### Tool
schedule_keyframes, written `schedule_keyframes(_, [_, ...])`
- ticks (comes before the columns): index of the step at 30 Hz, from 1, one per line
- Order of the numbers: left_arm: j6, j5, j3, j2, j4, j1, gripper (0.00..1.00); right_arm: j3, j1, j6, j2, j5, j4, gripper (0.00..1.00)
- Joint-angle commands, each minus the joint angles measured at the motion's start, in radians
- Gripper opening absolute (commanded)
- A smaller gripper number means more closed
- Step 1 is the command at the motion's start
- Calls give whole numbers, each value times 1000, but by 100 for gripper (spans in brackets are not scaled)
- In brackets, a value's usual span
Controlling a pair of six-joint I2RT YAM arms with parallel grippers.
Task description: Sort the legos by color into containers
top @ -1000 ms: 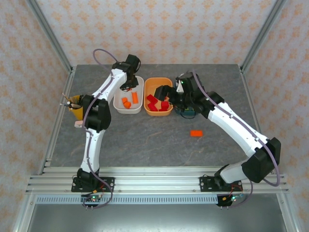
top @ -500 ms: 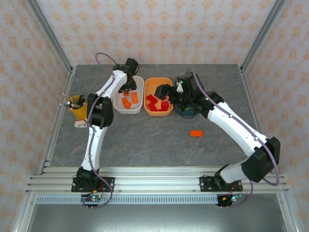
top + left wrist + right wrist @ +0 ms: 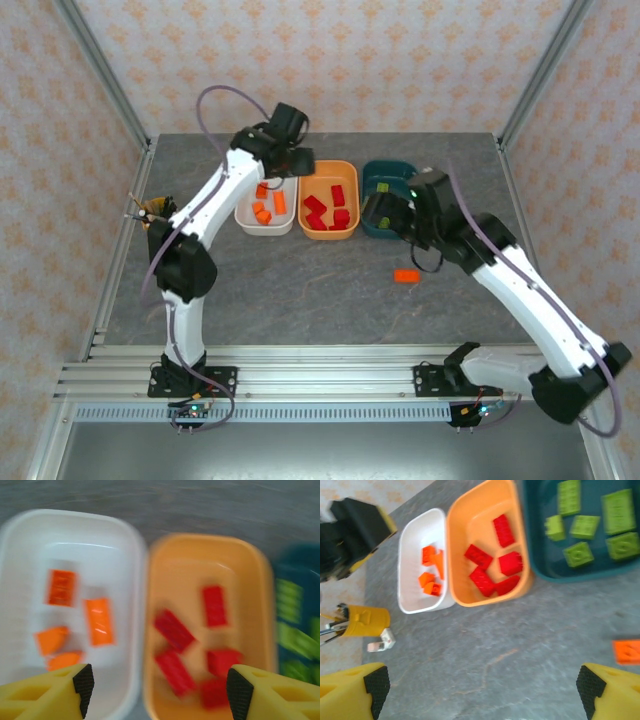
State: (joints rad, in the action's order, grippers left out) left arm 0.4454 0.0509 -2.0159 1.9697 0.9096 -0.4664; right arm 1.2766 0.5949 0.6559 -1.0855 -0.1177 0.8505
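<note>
Three containers stand in a row at the back: a white tub [image 3: 265, 232] with several orange legos [image 3: 98, 621], an orange tub [image 3: 328, 236] with several red legos [image 3: 174, 630], and a dark teal tub [image 3: 385, 172] with several green legos [image 3: 585, 526]. One orange lego [image 3: 406, 275] lies loose on the table in front of the teal tub, at the right edge of the right wrist view [image 3: 627, 651]. My left gripper [image 3: 290, 165] hovers open and empty above the gap between the white and orange tubs [image 3: 160, 692]. My right gripper [image 3: 378, 215] hangs open and empty over the teal tub's front left [image 3: 482, 690].
A yellow cup of pens [image 3: 157, 215] stands at the table's left edge with a small white block [image 3: 382, 641] beside it. Bare grey tabletop [image 3: 300, 290] stretches in front of the tubs. Frame posts mark the table's corners.
The left gripper opened, let an orange lego fall into the white tub, and swung right toward the orange tub. The right arm drew back to the right, uncovering the teal tub.
</note>
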Motion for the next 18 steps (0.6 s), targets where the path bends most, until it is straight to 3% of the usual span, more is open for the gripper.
schedule_keyframes(1, [-3,91,129,-21,-70,-128,75,-58,0,89,126,153,208,97])
schedule_keyframes(5, [140,93,213,-25,-138,-296,77,-99,0,121,241,170,316,97])
schedule_keyframes(7, [149,76,205,3,-156,-372,78,-114,0,129,277,169,367,97])
schedule_keyframes(12, [-44,47,130,129,-182,-510,78,-142,0,152,372,128,405,96])
schedule_keyframes(18, [-206,43,4,309,-187,-551,79,-141,0,165,463,70,434,96])
